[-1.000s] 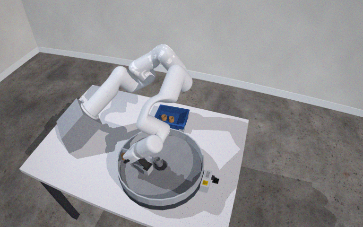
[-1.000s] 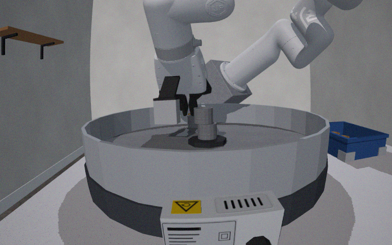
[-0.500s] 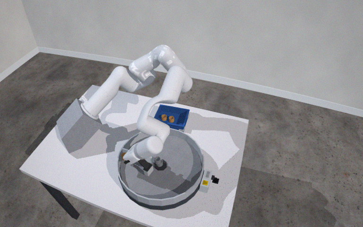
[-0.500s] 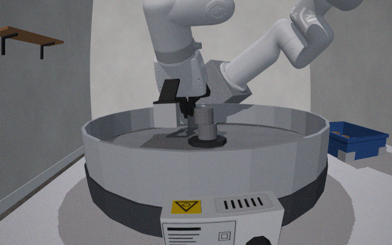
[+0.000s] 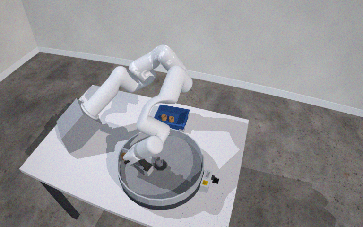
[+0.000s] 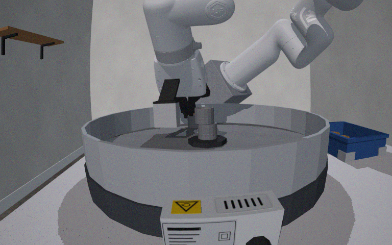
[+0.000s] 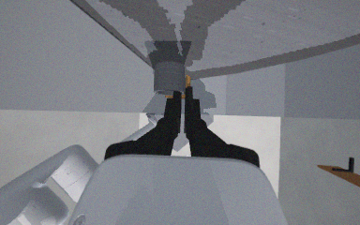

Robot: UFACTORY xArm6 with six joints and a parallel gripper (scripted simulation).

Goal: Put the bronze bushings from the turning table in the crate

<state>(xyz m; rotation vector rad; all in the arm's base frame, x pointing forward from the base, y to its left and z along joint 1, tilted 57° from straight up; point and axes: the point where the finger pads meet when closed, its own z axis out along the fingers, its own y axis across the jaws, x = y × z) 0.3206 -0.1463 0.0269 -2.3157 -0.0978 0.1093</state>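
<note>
My gripper is low inside the turning table, its fingers nearly together on the thin wall of a bronze bushing. Bronze shows between and beside the fingertips in the wrist view. A steel bushing stands close beside it and partly hides it. Two grey steel-coloured cylinders are stacked on a dark base at the table's middle. The blue crate holds two bronze bushings, one bushing left of the other bushing.
The turning table's raised wall surrounds the gripper, close by at the arm's side. The central stack on its dark base stands near the gripper. A control box is at the outer wall. The crate stands outside the wall, behind the arm's forearm.
</note>
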